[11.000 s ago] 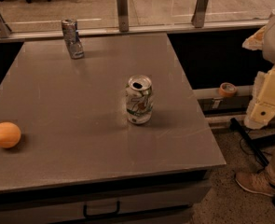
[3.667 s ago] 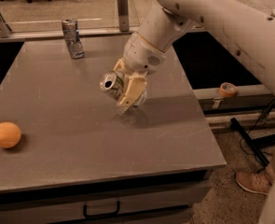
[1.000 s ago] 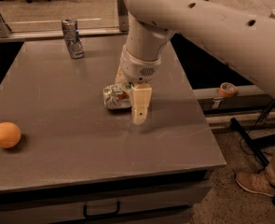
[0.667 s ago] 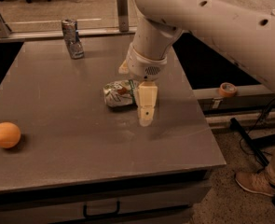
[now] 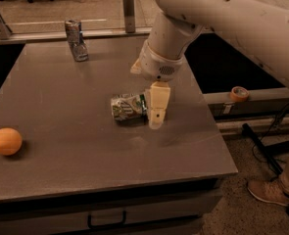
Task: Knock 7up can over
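The 7up can (image 5: 128, 106), white-silver with green markings, lies on its side near the middle of the grey table (image 5: 60, 106). Its long axis runs left to right. My gripper (image 5: 156, 112) hangs down from the big white arm (image 5: 173, 38), right at the can's right end, close to it or touching it. It holds nothing that I can see.
A darker, crushed, bluish-silver can (image 5: 76, 39) stands upright at the table's far left. An orange (image 5: 6, 141) lies near the left edge. A roll of tape (image 5: 239, 93) sits on a ledge to the right. A person's shoe (image 5: 269, 192) is on the floor.
The gripper has shifted a little to the right along the can's end. The can stays lying on its side in about the same place.
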